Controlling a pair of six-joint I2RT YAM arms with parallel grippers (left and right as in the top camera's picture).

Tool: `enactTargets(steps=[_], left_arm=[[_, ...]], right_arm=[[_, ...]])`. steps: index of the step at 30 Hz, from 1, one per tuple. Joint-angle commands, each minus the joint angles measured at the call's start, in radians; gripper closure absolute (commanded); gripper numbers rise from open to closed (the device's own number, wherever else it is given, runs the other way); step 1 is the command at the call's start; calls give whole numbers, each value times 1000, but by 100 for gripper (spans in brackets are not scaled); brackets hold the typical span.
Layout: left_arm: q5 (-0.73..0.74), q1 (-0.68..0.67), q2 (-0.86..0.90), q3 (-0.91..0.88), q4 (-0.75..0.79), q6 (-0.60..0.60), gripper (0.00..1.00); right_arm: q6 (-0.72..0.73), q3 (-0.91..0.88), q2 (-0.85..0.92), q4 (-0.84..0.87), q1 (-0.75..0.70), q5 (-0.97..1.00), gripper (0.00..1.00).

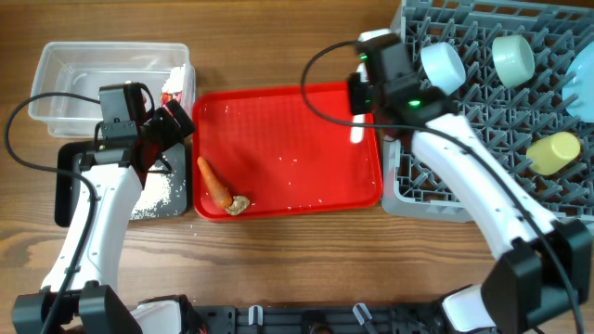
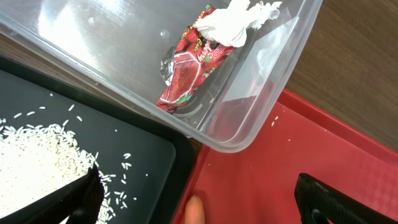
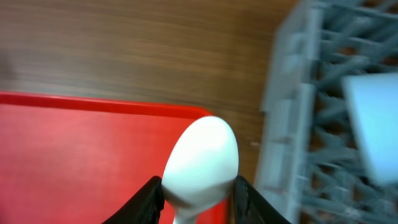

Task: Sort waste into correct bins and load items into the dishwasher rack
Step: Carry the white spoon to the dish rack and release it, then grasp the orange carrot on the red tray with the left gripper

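Note:
My left gripper (image 1: 173, 124) (image 2: 199, 202) is open and empty, over the seam between the black tray (image 1: 65, 199) (image 2: 143, 149) and the red tray. White rice grains (image 1: 160, 193) (image 2: 37, 162) lie in the black tray. The red-and-white wrapper (image 1: 173, 91) (image 2: 193, 68) lies in the clear tub (image 1: 111, 79) (image 2: 112, 56). The carrot (image 1: 215, 183), its tip in the left wrist view (image 2: 195, 210), and the beige lump (image 1: 238, 205) lie on the red tray. My right gripper (image 1: 360, 100) (image 3: 200, 193) is shut on the white spoon (image 1: 356, 133) (image 3: 202, 162) near the rack (image 1: 436, 199) (image 3: 298, 124).
The red serving tray (image 1: 297, 139) (image 2: 298, 143) (image 3: 74, 149) sits in the middle with a few stray grains. In the rack lie two pale bowls (image 1: 444, 67) (image 1: 512, 57), a pale blue plate (image 1: 580, 83) and a yellow cup (image 1: 554, 152).

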Motion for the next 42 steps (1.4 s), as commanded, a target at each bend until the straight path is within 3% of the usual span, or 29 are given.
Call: enactTargets(steps=[1,11,25,35,42], left_arm=[[8,4,-16,2,0,-17,0],[8,4,-16,2,0,-17,0],[8,4,-16,2,0,-17,0],[8,3,-16,2,-4,-17,0],[9,3,-16,2,-45,-17,0]], right_arm=[[-89,14,-25,-40,-72,17,64],[-90,14,-24,-138,-185,17,64],[-90,14,-24,-121,-249,11,64],[-117,14,-13,-6,-235,-442,63],[-196,14,32,-9,-136,-463,51]])
